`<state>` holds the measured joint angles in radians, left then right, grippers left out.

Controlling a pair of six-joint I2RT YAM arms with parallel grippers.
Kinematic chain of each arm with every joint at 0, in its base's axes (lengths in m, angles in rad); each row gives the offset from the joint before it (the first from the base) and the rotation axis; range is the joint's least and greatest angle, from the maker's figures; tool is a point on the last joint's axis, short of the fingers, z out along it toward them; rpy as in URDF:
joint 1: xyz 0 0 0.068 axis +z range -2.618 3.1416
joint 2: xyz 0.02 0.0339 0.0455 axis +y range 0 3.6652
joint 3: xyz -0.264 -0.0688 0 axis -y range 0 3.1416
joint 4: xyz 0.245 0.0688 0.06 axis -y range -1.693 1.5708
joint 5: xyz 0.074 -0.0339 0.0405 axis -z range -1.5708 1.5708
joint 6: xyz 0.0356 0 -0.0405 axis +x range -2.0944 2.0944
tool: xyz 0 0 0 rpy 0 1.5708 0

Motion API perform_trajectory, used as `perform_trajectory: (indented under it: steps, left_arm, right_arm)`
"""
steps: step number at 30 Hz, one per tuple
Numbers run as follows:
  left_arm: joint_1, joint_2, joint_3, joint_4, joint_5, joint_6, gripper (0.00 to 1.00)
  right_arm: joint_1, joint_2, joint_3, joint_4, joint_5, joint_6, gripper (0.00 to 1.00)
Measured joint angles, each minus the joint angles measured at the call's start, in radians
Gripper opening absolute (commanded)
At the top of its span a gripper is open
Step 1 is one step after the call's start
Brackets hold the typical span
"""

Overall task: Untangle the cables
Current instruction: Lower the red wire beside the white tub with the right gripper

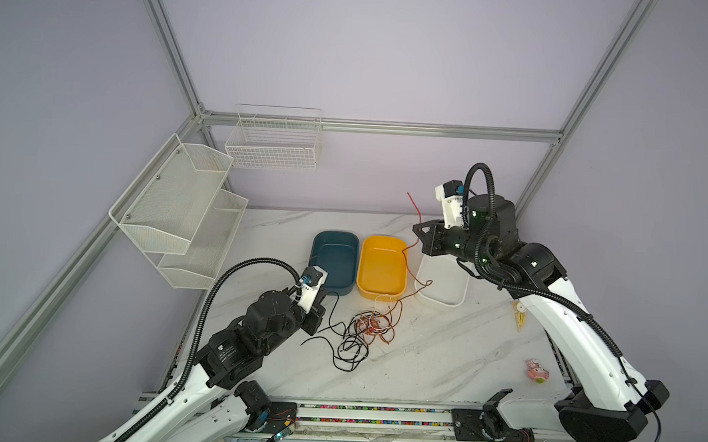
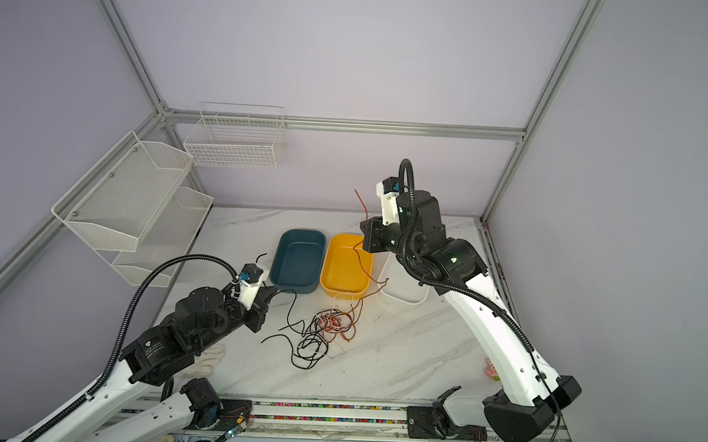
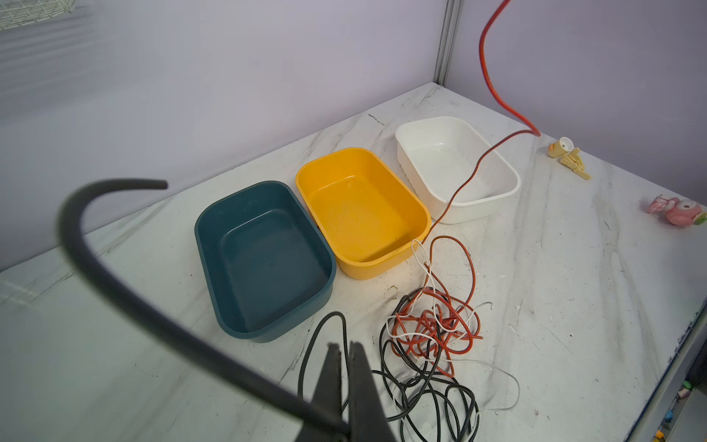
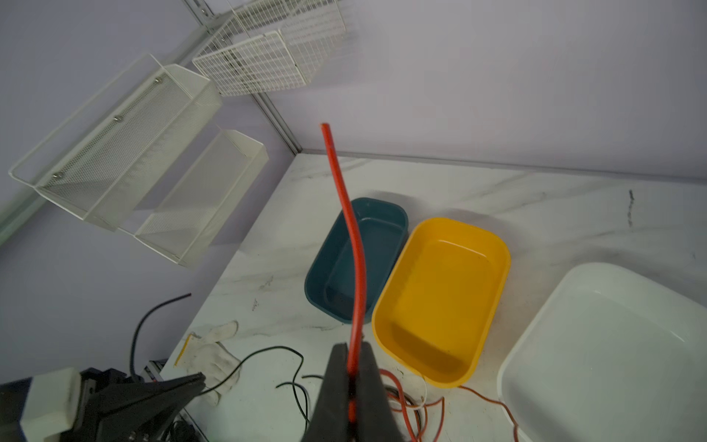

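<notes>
We see soft, even light, faint shadows on the bench (image 1: 440, 359), wrist views bowed at their edges, and the nearest black cable (image 3: 70, 229) seemingly defocused.

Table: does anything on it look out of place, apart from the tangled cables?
Yes. A white work glove lies at the left edge of the table, and a pink toy and a yellow clip-like piece sit loose on the right. None seems part of the job.
</notes>
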<state>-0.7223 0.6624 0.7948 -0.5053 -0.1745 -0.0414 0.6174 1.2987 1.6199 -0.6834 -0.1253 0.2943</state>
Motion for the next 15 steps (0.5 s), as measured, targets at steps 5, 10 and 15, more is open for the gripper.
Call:
perform_trajectory:
  steps: [5, 10, 15]
  left_arm:
    - [0.000, -0.003, 0.000, 0.000, 0.006, 0.000, 0.00]
    - [0.000, -0.003, 0.000, 0.000, 0.011, 0.000, 0.00]
    - [0.000, -0.003, 0.000, 0.000, 0.013, 0.000, 0.00]
  right_arm:
    - [0.000, -0.152, -0.189, -0.015, 0.110, 0.034, 0.00]
    - [0.000, -0.261, -0.242, -0.107, 0.247, 0.070, 0.00]
    - [0.000, -0.312, -0.150, -0.223, 0.361, 0.084, 0.00]
